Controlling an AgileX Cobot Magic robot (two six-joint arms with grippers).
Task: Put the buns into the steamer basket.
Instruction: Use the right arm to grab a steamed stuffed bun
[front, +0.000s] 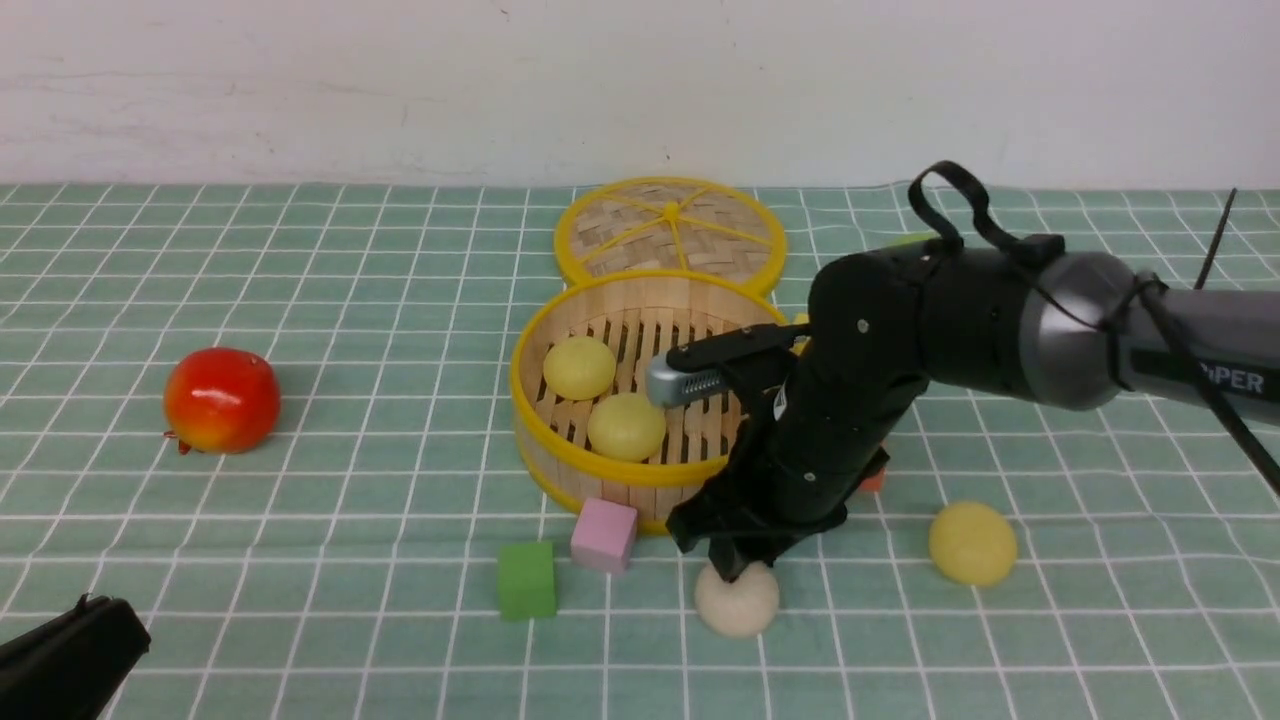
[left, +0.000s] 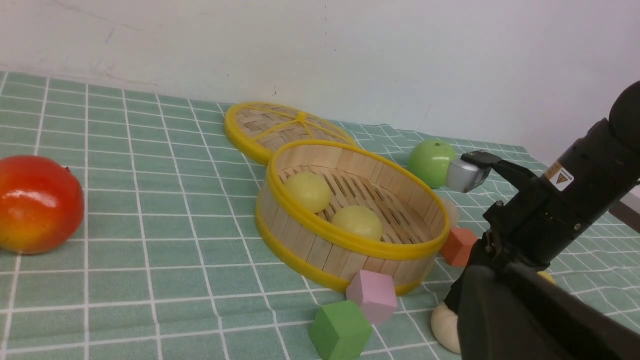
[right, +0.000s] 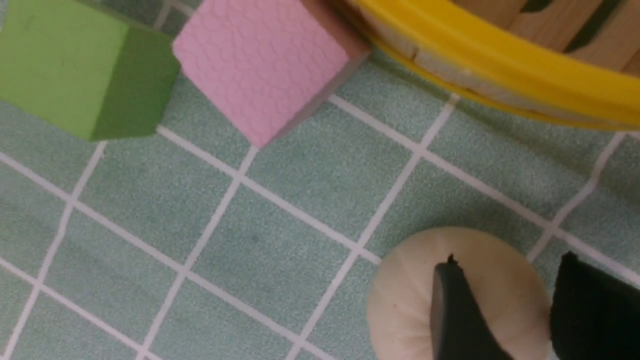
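Right wrist view: right gripper has its two black fingers parted with a gap between them, directly over the top of an off-white bun. The jaws are released and grasp nothing; contact with the bun cannot be confirmed. This bun sits on the green checked cloth, outside the steamer basket and near its front rim. A pink cube touches the basket's front wall, with a green cube just beside it. Two pale yellow buns lie inside the basket on the slatted floor. A third yellow bun rests on the cloth to the robot's right. The woven lid lies flat behind the basket. A red fruit sits well apart on the left. Left gripper shows at the front view's lower corner; its jaws are nearly closed.
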